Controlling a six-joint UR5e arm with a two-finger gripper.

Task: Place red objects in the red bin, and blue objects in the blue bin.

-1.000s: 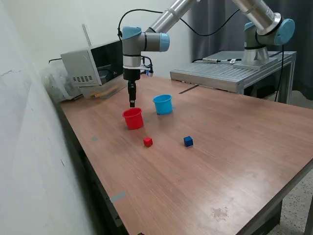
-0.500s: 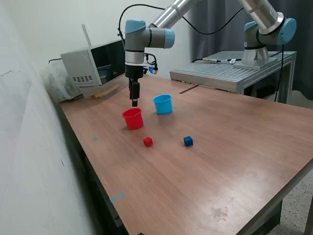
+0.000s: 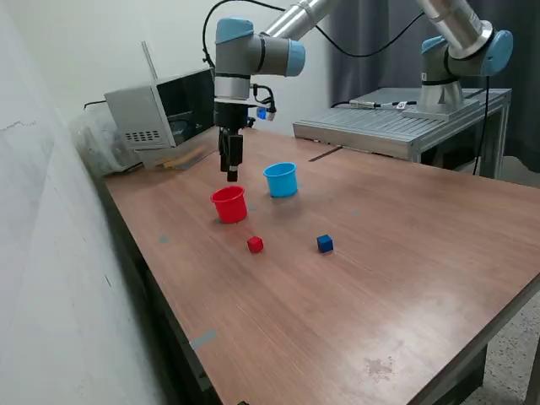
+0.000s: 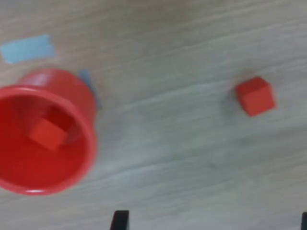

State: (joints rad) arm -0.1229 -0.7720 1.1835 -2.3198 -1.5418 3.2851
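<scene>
Exterior view first, working from the near edge back: the wooden table [image 3: 405, 278] is carrying a small blue cube [image 3: 325, 244] and, towards the exterior view's left of it, a small red cube [image 3: 255, 245], the two sitting apart on the bare wood. Behind them the red cup [image 3: 229, 204] is standing upright, with the light blue cup [image 3: 281, 180] upright a little farther back and towards the exterior view's right — near each other, not touching. The gripper [image 3: 231, 175] is hanging point-down high above the table, on the near side of the red cup, clear of it.

From the wrist view, a second red cube [image 4: 47, 134] is lying inside the red cup [image 4: 72, 96], on its floor, while the loose red cube [image 4: 255, 96] is sitting on the table well apart from the cup. Two dark fingertips [image 4: 119, 219] are just poking into the picture's edge, widely spread — so the jaws are standing wide apart with nothing between them, though the picture is blurred and the tips are barely showing.

Farthest back, a grey box-like appliance [image 3: 152, 114] is resting at the table's rear corner, and a metal bench [image 3: 396, 126] is standing beyond the table.
</scene>
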